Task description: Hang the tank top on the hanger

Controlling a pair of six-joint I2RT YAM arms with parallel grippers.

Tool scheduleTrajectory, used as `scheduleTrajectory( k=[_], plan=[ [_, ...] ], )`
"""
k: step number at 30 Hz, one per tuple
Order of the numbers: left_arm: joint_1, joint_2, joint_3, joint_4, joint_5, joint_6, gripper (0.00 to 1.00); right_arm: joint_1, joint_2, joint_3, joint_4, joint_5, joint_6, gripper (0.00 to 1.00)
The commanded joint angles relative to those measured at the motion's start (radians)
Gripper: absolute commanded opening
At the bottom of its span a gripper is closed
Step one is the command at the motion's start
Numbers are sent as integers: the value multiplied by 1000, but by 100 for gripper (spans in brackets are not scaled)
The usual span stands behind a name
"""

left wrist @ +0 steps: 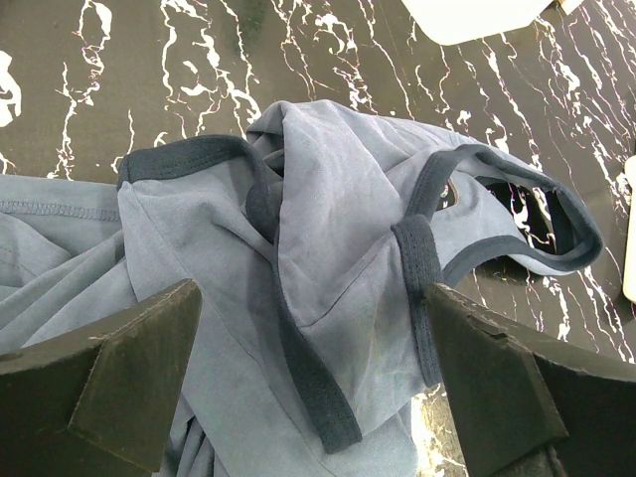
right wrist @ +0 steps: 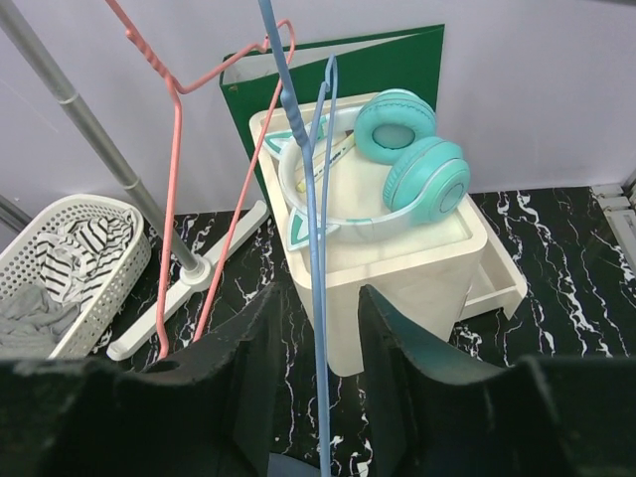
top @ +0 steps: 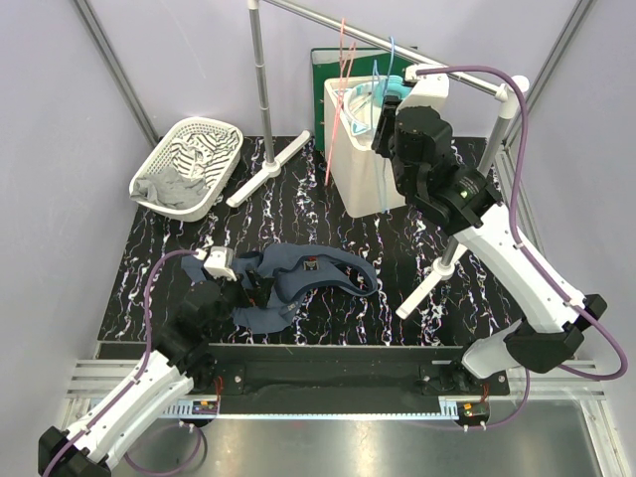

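Observation:
The dark blue tank top [top: 310,276] lies crumpled on the black marbled table, its wide straps spread toward the right. My left gripper [top: 256,290] hovers low over its left part. In the left wrist view the tank top [left wrist: 328,219] fills the space under the left gripper [left wrist: 313,294], which is open and touches nothing. The light-blue hanger [top: 384,169] hangs from the metal rail in front of the white box. My right gripper [top: 381,127] is up at it. In the right wrist view the hanger [right wrist: 316,209] runs between the fingers of the right gripper [right wrist: 318,298], and the jaws stand apart from the wire.
A pink-red hanger [right wrist: 175,199] hangs on the rail [top: 397,50] left of the blue one. Teal headphones [right wrist: 409,164] rest on the white box [top: 360,184], with a green folder [right wrist: 343,60] behind. A white basket [top: 189,164] of striped and grey cloths stands at the far left.

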Motion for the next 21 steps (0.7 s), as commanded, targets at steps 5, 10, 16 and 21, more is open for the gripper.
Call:
scheduleTrajectory(
  k=[5,10,16,21],
  plan=[
    [-2,1,4,47,-16,2,99,-3,20,-16,16,-46,25,51],
    [-2,-4,5,44,-16,0,99,-23,57,-6,-4,-56,47,49],
    [-2,-5,5,44,-16,0,99,-42,74,-3,-44,-46,70,38],
    [-4,-2,5,42,-18,0,99,-42,59,-3,-63,-9,73,19]
  ],
)
